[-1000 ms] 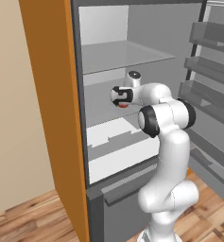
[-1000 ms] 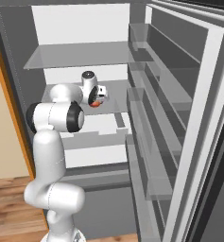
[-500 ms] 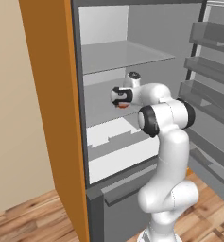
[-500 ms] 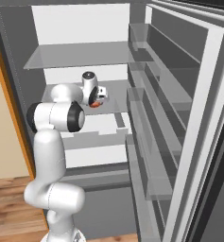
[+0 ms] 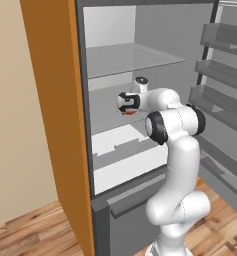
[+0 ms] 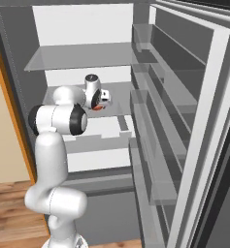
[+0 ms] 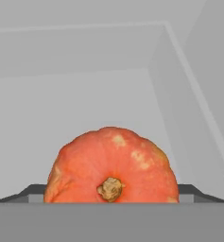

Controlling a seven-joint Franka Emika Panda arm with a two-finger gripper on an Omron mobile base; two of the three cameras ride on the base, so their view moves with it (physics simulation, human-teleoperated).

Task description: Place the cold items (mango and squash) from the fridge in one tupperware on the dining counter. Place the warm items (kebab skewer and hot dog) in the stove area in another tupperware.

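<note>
Even, flat rendered light — soft shadows under the shelves, no glare, edges slightly jagged, nothing blurred

I see the squash (image 7: 111, 168) sitting right ahead of my gripper (image 5: 124, 103), bare fridge (image 5: 65, 125) shelf open behind and to its left, grey side wall closing in on the right, glass shelf overhead, door racks (image 6: 155, 121) flanking the arm

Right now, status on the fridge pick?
Gripper inside fridge, over middle shelf, jaws wide around squash, grip unconfirmed. Squash sits stem toward camera. Nothing blocking.
</note>
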